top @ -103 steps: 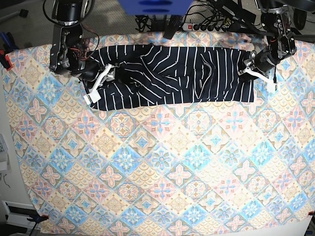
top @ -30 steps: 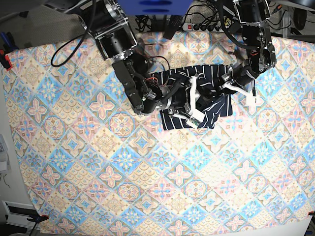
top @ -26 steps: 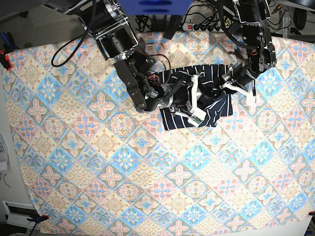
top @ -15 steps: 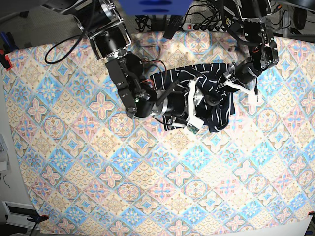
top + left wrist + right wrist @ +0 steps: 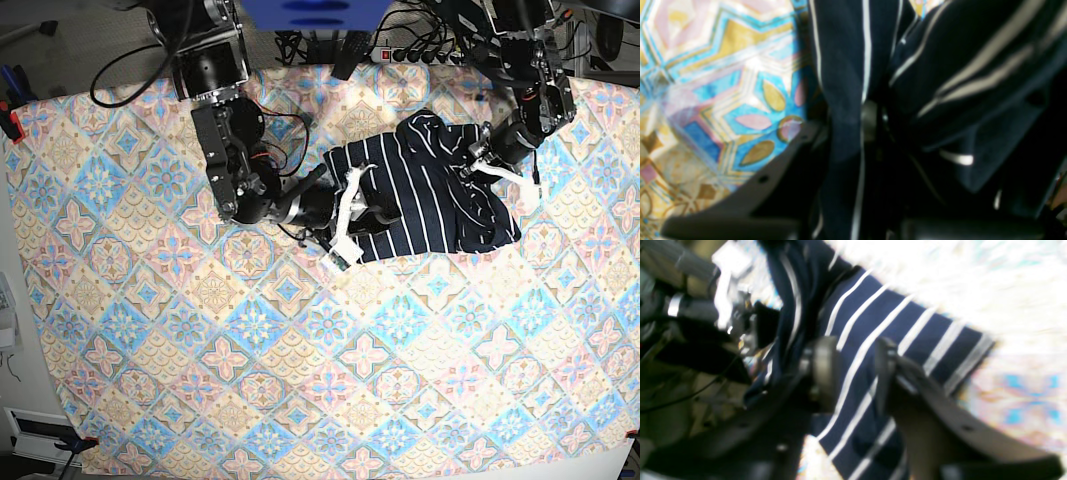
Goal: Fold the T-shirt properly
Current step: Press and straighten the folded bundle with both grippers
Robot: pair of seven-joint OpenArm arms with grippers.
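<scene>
The dark navy T-shirt (image 5: 430, 200) with thin white stripes lies bunched on the back centre-right of the floral cloth (image 5: 300, 350). My right gripper (image 5: 352, 215) is at the shirt's left edge, closing on a striped fold. In the right wrist view the fabric (image 5: 893, 316) runs between the two pads of this gripper (image 5: 855, 373). My left gripper (image 5: 487, 160) is at the shirt's upper right. In the left wrist view it (image 5: 853, 123) pinches a hanging strip of the shirt (image 5: 843, 66) just above the cloth.
A power strip (image 5: 415, 55) and cables lie behind the table's back edge. A blue block (image 5: 315, 12) hangs over the back centre. A red clamp (image 5: 12, 125) holds the cloth's left corner. The patterned cloth covers the whole table.
My right gripper has moved and is now closing on the shirt. The left gripper has shifted slightly right. The shirt now spreads wider and flatter between them.
</scene>
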